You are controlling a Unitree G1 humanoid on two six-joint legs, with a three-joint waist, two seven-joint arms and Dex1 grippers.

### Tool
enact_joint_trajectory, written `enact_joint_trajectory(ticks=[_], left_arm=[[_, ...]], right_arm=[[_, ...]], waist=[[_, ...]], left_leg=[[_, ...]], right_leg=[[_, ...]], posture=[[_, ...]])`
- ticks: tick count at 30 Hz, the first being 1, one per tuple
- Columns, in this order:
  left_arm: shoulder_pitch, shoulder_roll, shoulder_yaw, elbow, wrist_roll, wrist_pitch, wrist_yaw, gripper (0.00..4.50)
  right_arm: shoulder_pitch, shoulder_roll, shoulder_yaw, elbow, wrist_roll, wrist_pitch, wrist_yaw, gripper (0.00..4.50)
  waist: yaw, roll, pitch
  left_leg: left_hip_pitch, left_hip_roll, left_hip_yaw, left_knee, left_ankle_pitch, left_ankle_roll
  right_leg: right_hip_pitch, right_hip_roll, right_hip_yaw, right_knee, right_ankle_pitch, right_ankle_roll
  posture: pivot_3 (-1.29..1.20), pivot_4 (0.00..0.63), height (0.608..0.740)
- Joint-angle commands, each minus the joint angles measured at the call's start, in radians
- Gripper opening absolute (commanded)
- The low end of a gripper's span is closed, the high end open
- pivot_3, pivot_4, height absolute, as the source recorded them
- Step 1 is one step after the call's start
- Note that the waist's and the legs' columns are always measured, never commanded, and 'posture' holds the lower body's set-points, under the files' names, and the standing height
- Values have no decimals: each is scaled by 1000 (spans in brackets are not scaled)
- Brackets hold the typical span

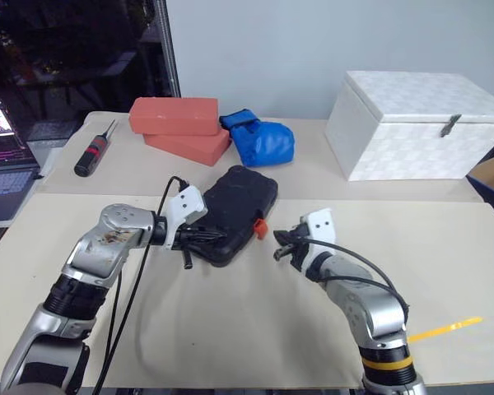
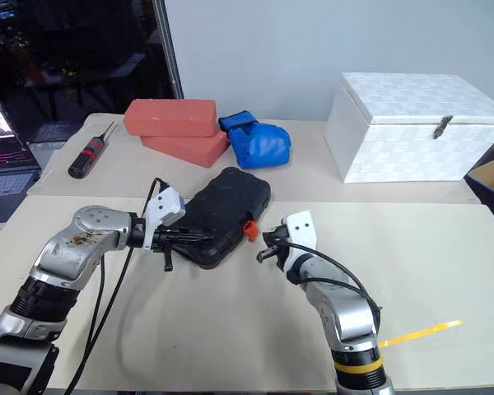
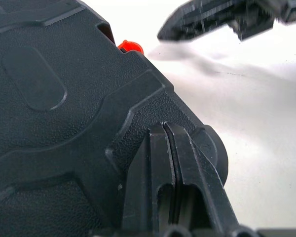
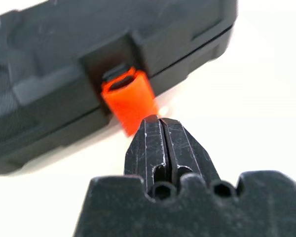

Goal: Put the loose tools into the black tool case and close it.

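Case [image 1: 235, 210] lies closed mid-bench, long axis seven to one o'clock. Latch [image 4: 129, 98] sits at eleven o'clock from the closed right pincer [image 1: 285, 247], just beside. Closed left pincer [image 1: 199, 237] presses the case's near corner.

Beige table [image 1: 230, 329], pale wall [image 1: 313, 49]

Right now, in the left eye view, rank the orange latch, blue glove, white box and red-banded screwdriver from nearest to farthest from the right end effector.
1. Orange latch, just left of the right end effector.
2. Blue glove, behind the case.
3. White box, back right.
4. Red-banded screwdriver, far left.
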Motion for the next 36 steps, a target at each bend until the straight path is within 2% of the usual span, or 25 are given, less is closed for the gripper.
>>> enact_joint_trajectory(ticks=[1, 17, 26, 36], left_arm=[[27, 3, -60, 46, 38, 17, -8, 57], [39, 6, -58, 22, 33, 31, 0, 57], [42, 1, -67, 25, 38, 32, 6, 57], [40, 3, -73, 34, 41, 30, 2, 57]], right_arm=[[-50, 2, 27, 64, -19, -61, 11, 0], [-129, 58, 2, 236, 5, -239, 63, 0], [-118, 110, -45, 205, 50, -294, 81, 0], [-102, 131, -17, 170, 64, -268, 111, 0]], waist=[[0, 0, 0], [0, 0, 0], [-8, 0, 0], [-12, 0, 0]], left_leg=[[0, 0, 0, 0, 0, 0], [-1, 0, 0, 0, 0, 0], [-1, 0, 0, 0, 0, 0], [1, 0, 0, 0, 0, 0]], right_leg=[[0, 0, 0, 0, 0, 0], [0, 0, 0, 0, 0, 1], [0, 0, 0, 0, 0, 1], [0, 1, 1, 2, 1, 0]], posture=[[0, 150, 740], [0, 150, 740], [0, 150, 740], [0, 150, 740]])
